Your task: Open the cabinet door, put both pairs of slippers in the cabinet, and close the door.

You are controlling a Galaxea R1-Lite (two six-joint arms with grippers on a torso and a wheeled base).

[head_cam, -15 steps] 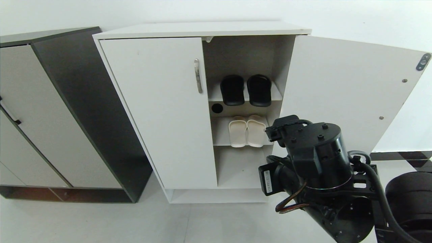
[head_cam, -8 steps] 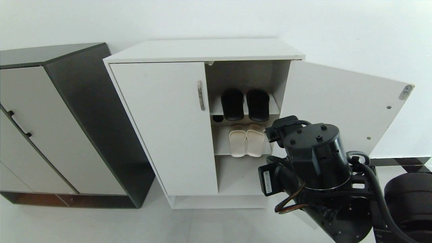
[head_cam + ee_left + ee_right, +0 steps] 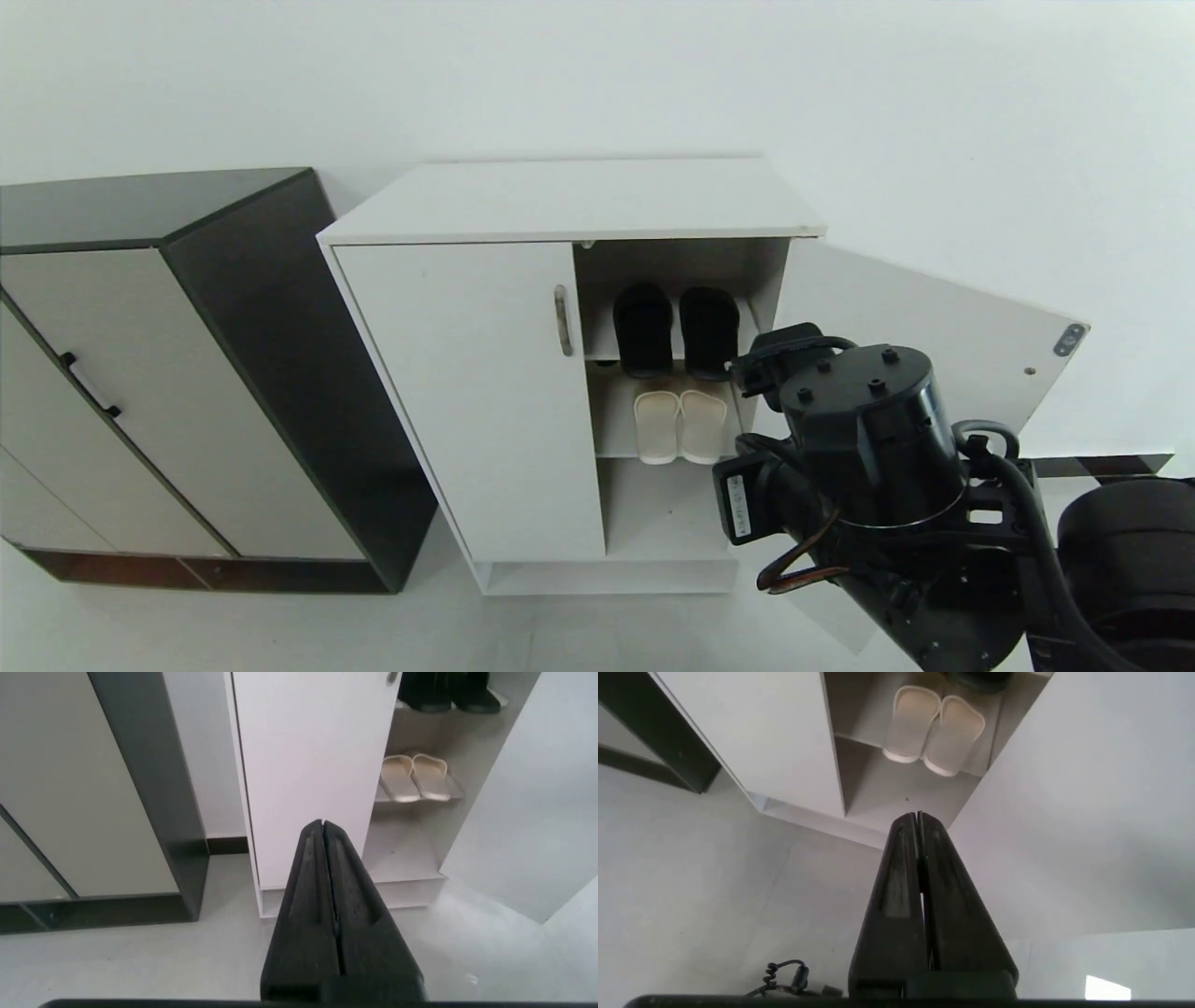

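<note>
The white cabinet (image 3: 569, 201) stands with its right door (image 3: 915, 336) swung wide open and its left door (image 3: 476, 392) closed. A black pair of slippers (image 3: 674, 329) sits on the upper shelf. The white pair of slippers (image 3: 680, 425) rests on the shelf below. My left gripper (image 3: 322, 826) is shut and empty, held low over the floor in front of the closed door (image 3: 318, 756). My right gripper (image 3: 920, 817) is also shut and empty, off the floor before the open compartment, with the white slippers (image 3: 934, 719) beyond it.
A dark grey cabinet (image 3: 187, 373) with pale doors stands directly left of the white one. The open door (image 3: 1083, 812) juts out on the right side. Bare light floor (image 3: 280, 635) lies in front of both cabinets.
The whole head picture has shifted: the cabinets look smaller and lower, so the camera has moved up. Slippers and doors keep their places.
</note>
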